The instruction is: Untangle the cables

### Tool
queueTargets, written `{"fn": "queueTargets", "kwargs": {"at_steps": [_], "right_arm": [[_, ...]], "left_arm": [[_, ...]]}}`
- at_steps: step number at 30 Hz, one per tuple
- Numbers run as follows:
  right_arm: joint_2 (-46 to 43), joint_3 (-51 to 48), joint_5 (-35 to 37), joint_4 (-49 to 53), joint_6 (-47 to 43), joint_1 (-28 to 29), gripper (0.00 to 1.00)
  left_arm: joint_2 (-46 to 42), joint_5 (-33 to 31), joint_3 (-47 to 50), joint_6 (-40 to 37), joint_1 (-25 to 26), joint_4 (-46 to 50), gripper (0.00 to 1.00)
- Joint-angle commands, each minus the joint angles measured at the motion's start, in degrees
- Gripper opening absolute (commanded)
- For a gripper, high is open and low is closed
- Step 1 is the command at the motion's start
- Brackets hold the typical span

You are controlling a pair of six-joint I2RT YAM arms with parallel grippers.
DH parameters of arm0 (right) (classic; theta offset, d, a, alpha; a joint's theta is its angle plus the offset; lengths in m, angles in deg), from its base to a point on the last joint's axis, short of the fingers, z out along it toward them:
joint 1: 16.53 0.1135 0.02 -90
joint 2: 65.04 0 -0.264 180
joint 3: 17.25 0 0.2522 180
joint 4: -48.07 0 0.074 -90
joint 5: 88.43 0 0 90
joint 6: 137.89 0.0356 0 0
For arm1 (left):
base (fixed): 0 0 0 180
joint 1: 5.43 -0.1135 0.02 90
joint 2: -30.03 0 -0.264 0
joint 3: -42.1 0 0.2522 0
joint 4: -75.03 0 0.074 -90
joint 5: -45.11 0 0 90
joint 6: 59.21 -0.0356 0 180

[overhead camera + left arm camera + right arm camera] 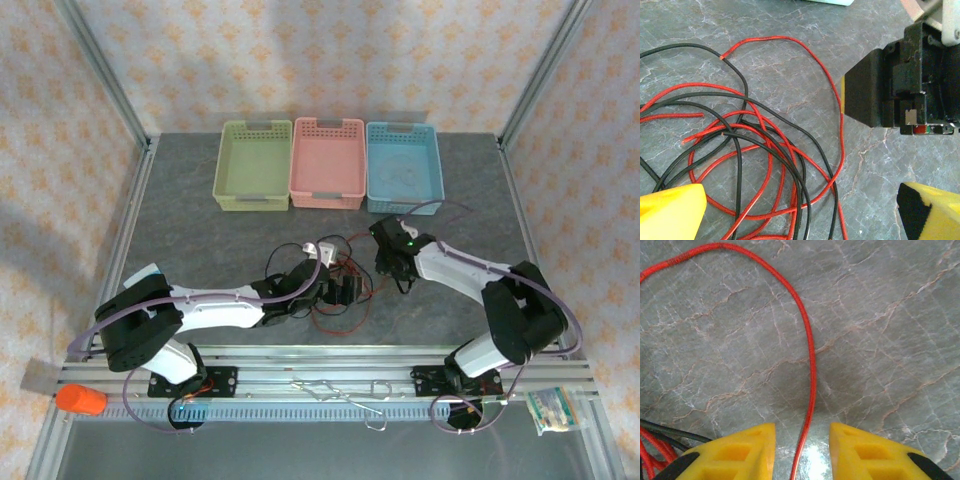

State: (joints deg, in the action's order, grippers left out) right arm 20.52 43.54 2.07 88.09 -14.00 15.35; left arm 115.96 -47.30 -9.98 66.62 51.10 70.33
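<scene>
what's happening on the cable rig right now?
A tangle of red and black cables lies on the table. The left gripper hangs wide open over the pile, holding nothing. The right gripper straddles one red cable, its jaws apart and not clamped on it. Nothing has been pulled free yet.

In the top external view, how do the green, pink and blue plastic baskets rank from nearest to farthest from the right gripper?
1. Blue plastic basket, right end, nearest the right gripper.
2. Pink plastic basket, middle.
3. Green plastic basket, left end.
</scene>
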Motion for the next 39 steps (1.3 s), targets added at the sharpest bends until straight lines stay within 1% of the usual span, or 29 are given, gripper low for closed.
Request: {"fn": "queueTargets", "kwargs": {"at_steps": [1,7,16,21,25,27,30,32,33,39], "right_arm": [[1.17,-0.82,1.93,-1.9,1.53,0.38,0.34],[3.69,-0.52,2.06,-1.92,0.49,0.47,0.35],[6.14,-1.79,1.36,-2.86,0.04,0.47,0.3],[7.42,-2.9,1.03,-4.0,-0.3,0.47,0.19],[6.91,-3.07,1.54,-4.14,-0.1,0.47,0.11],[5.53,-2.77,3.25,-3.02,-0.05,0.47,0.08],[1.52,-1.66,8.79,0.2,-0.6,0.44,0.02],[-1.66,-0.91,11.75,1.82,-1.76,0.48,0.0],[-3.73,-0.79,12.48,1.76,-2.84,0.47,0.0],[-15.72,-1.05,12.29,-1.15,-10.5,0.38,0.0]], "left_arm": [[-2.05,-1.63,2.08,1.26,0.11,-5.36,0.99],[-1.73,1.49,3.13,2.08,-1.08,-8.7,0.99],[-1.73,3.03,3.61,2.26,-2.7,-9.45,0.99],[-2.51,4.49,3.6,0.38,-3.45,-10.42,0.99],[-2.52,5.45,1.67,-1.31,-4.11,-8.41,0.99],[-2.46,6.39,1.11,-1.73,-4.73,-8.66,0.99],[-1.54,10.29,-0.42,-1.72,-6.58,-10.08,0.99],[-1.06,11.24,-2.13,-1.91,-7.21,-9.74,0.99],[-0.87,11.42,-3.08,-3.68,-7.51,-9.22,0.99],[-1.18,13.66,-7.45,-6.83,-10.06,-6.3,0.99]]}}
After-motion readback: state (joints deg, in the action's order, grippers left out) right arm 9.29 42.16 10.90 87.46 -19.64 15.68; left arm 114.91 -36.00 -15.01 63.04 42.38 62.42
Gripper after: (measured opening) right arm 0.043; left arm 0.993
